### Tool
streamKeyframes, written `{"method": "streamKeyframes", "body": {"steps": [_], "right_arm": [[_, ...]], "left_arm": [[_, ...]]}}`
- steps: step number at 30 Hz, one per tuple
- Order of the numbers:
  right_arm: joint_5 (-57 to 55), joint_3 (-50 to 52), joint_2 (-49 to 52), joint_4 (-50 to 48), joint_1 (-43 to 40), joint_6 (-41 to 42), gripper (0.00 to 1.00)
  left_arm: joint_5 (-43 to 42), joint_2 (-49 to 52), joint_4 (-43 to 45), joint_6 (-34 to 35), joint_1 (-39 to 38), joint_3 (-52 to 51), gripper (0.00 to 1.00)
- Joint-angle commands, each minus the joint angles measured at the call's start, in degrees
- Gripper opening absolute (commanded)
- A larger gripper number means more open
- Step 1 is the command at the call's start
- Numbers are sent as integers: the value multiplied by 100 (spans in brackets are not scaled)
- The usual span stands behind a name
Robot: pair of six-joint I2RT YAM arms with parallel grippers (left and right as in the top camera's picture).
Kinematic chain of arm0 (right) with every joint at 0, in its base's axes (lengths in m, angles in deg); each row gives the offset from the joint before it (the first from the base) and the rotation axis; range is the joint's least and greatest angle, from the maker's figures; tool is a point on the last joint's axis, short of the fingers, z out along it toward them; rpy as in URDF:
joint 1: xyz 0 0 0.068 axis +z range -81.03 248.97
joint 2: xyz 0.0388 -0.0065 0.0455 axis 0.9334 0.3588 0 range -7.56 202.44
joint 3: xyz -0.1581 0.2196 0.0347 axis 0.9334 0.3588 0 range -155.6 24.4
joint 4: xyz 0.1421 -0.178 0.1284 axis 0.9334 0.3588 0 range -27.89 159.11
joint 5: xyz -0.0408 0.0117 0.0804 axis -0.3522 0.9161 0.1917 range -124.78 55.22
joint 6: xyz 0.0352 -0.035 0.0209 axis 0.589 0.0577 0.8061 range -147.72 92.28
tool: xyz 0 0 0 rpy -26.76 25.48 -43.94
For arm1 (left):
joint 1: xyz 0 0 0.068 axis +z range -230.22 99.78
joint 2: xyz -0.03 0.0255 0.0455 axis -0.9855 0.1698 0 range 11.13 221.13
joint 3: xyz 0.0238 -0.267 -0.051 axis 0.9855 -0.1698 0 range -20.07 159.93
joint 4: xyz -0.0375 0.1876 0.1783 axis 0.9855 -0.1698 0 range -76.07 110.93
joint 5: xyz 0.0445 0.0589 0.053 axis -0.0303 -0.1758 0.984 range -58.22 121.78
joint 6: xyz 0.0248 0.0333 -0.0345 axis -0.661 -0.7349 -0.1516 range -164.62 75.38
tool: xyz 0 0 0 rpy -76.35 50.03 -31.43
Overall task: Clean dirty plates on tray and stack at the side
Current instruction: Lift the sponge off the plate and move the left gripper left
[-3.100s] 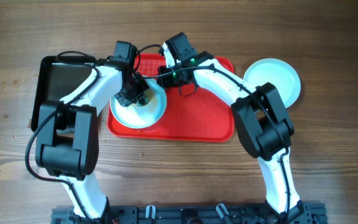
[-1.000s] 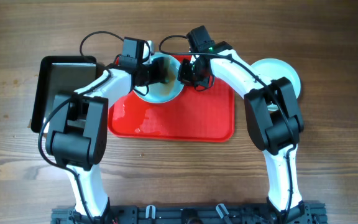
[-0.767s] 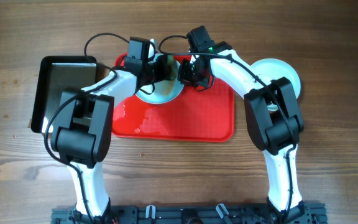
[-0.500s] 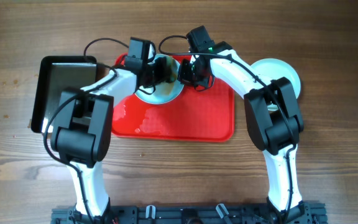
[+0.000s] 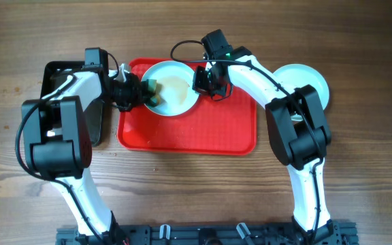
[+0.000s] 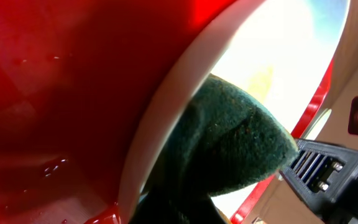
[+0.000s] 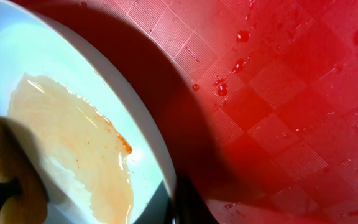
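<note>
One red tray (image 5: 216, 129) lies mid-worktop, its near half bare and dotted with droplets. Farther back, on its far-left part, is a dirty plate (image 5: 175, 95) smeared with orange-brown sauce. The left jaws are clamped on a green sponge (image 5: 152, 87) at the plate's left rim, and the right jaws pinch its right rim. A clean plate (image 5: 308, 82) rests off the tray's right edge, and a black tray (image 5: 53, 83) off its left.
</note>
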Motion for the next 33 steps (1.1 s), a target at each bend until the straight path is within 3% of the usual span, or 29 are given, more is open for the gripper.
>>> {"method": "streamKeyframes", "body": {"steps": [1, 2, 6, 9, 14, 22, 28, 33], "right_arm": [[-264, 101, 249, 46, -48, -48, 14], [-267, 101, 249, 46, -48, -90, 20], [-269, 101, 249, -9, -48, -157, 22], [-282, 101, 249, -42, -48, -170, 19], [-424, 101, 251, -37, -46, -173, 4], [-393, 98, 229, 2, -48, -315, 4], [-498, 98, -221, 109, -74, -787, 4], [-1545, 98, -925, 590, -72, -1010, 4]], "left_arm": [[474, -420, -70, -181, -50, 13, 4], [601, -616, -83, -179, -87, 68, 4], [874, -1414, -90, -173, -155, 177, 4], [1126, -1770, -247, -175, -155, 177, 4], [2452, -1928, -970, -243, -155, 177, 4], [4258, -1928, -1655, -472, -153, 177, 4], [4352, -1928, -1711, -472, -153, 177, 4], [4350, -1928, -1716, -470, -153, 177, 4]]}}
